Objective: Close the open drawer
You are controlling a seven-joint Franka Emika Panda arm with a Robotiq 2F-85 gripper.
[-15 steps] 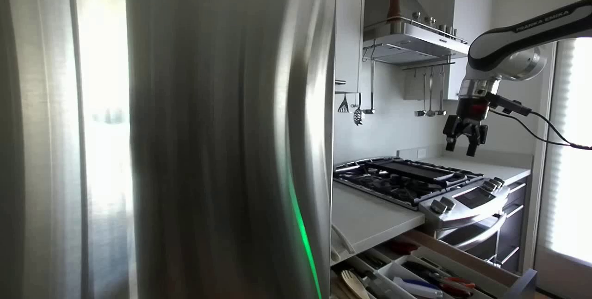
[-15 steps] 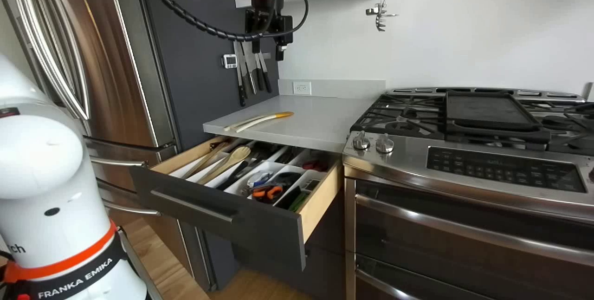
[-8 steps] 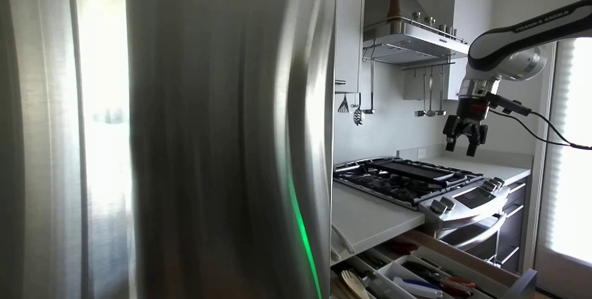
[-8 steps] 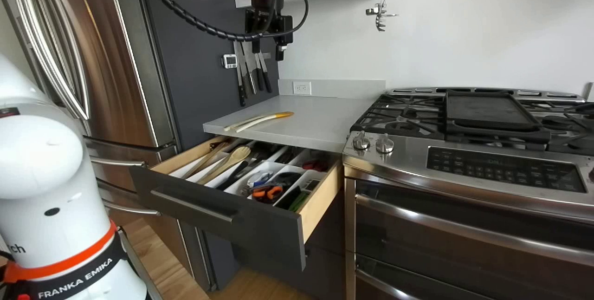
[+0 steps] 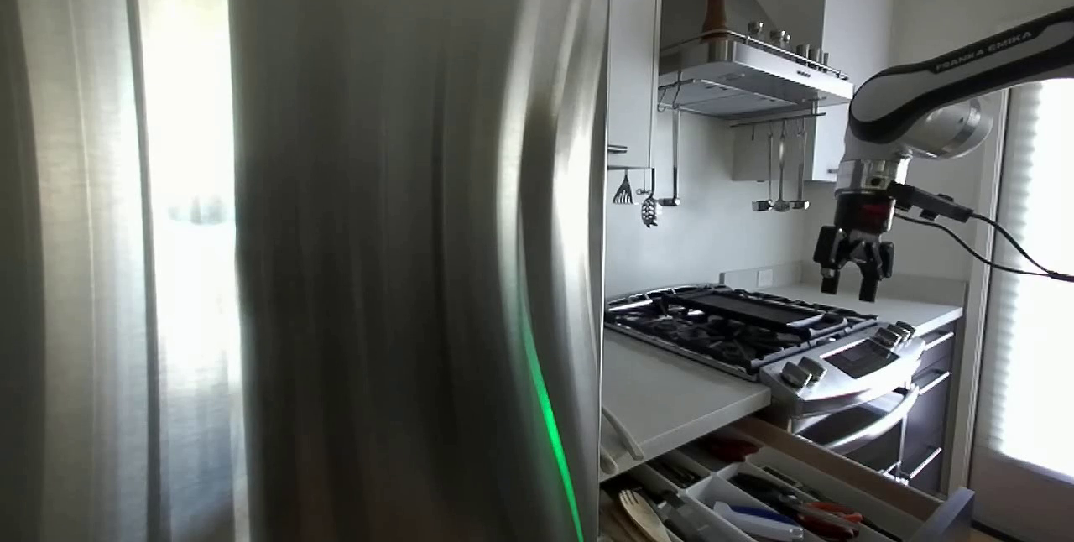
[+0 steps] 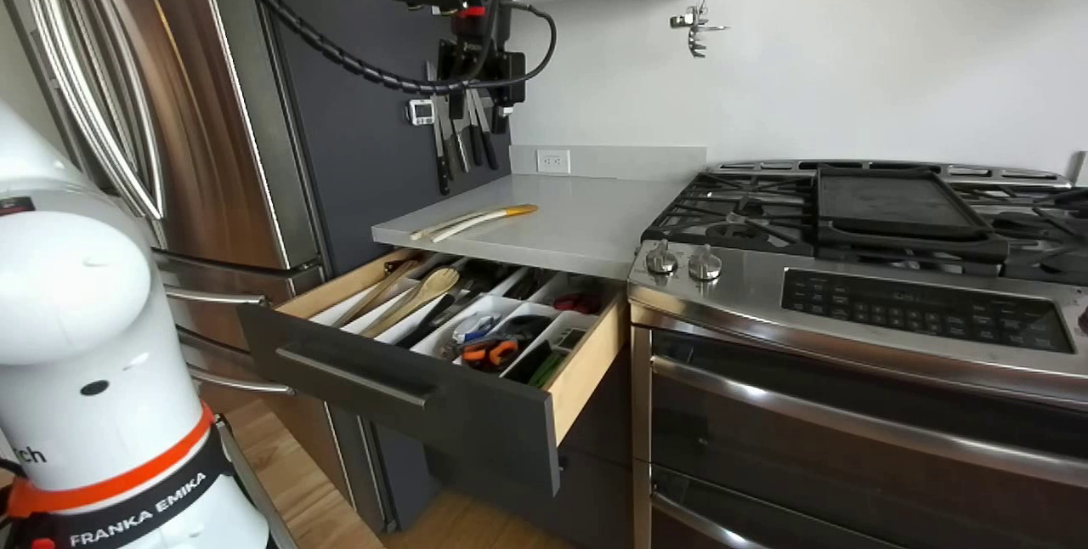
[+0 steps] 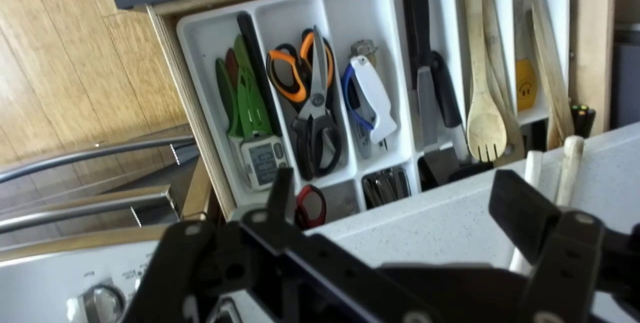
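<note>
The drawer (image 6: pixel 497 417) stands pulled out under the counter. Its dark flat front with a bar handle faces the room in an exterior view. Its pale inside holds scissors, wooden spoons and other utensils. Part of it shows at the bottom of an exterior view (image 5: pixel 946 517), and the wrist view shows it from above (image 7: pixel 192 98), its rear hidden under the counter edge. My gripper (image 6: pixel 478 113) hangs well above the counter, pointing down, touching nothing. It also shows in an exterior view (image 5: pixel 849 286). In the wrist view its fingers (image 7: pixel 395 200) are wide apart with nothing between them.
The stainless range (image 6: pixel 850 302) adjoins the drawer. Wooden tongs (image 6: pixel 484 220) lie on the counter (image 6: pixel 586 200). The steel fridge (image 6: pixel 229 149) and a dark panel with knives (image 6: pixel 459 133) stand on the drawer's far side. A range hood (image 5: pixel 747 64) hangs above the stove.
My gripper has moved down a little in both exterior views during the last half second, after staying still before. The drawer has not moved.
</note>
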